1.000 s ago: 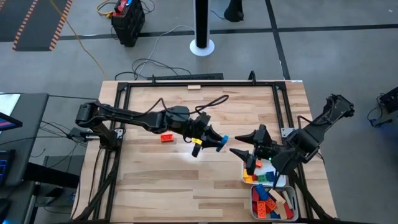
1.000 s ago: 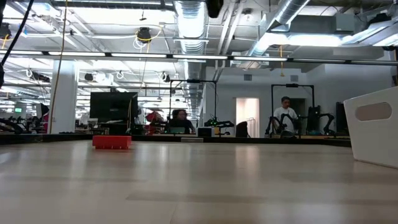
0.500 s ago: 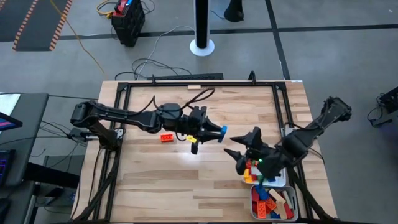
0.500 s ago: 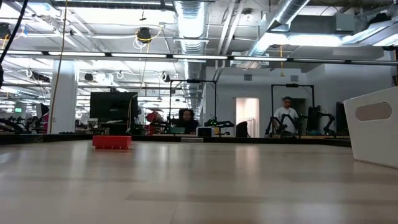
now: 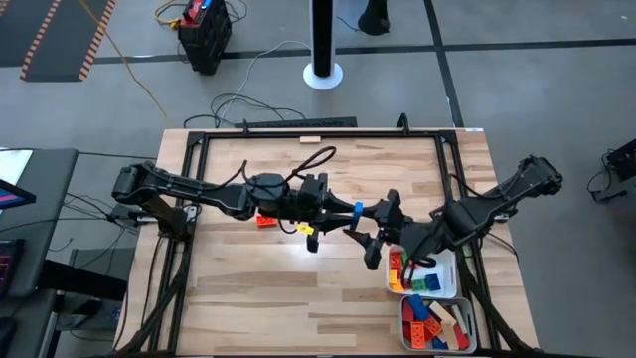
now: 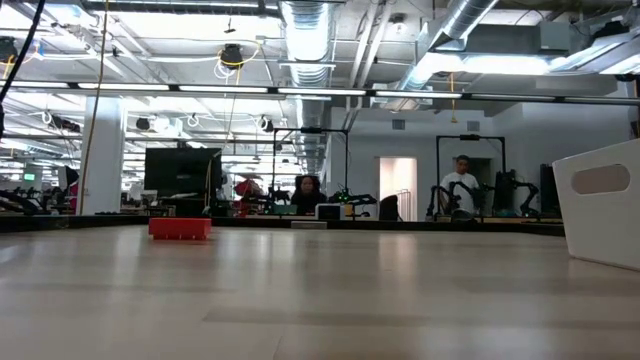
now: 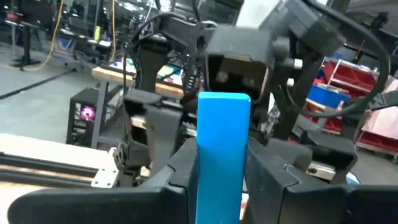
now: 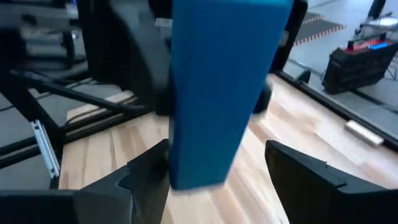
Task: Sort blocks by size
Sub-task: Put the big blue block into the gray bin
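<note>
Blue, smooth and long, the block (image 7: 224,155) hangs above mid-worktop (image 5: 248,288) — pinched endwise in the left pincer (image 5: 350,212), fingers tight on it. Right pincer (image 5: 376,231) gapes wide around its free end, not gripping.

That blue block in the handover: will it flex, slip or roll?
The blue block looks like stiff plastic with flat sides, so it likely won't flex or roll. Its smooth faces might slide in the left gripper, whose jaws clamp only its lower part.
</note>
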You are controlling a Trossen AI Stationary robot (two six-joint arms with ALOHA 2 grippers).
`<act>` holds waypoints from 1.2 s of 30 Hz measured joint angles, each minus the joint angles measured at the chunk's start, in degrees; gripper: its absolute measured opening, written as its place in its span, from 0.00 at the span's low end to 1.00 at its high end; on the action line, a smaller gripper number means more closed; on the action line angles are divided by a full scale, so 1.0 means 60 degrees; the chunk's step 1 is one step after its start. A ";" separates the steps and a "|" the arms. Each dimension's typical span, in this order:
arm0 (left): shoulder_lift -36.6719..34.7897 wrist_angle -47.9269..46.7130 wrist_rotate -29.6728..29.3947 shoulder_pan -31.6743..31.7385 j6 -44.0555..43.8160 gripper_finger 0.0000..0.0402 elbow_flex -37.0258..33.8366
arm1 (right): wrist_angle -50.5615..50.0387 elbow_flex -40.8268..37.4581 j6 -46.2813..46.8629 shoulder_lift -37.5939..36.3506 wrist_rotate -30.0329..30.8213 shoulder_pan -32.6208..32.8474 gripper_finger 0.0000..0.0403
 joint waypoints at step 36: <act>-0.0058 -0.4849 0.1681 0.0997 -0.1026 0.68 0.0000 | -0.2883 0.0004 0.4049 -0.0131 -0.3415 0.1140 0.32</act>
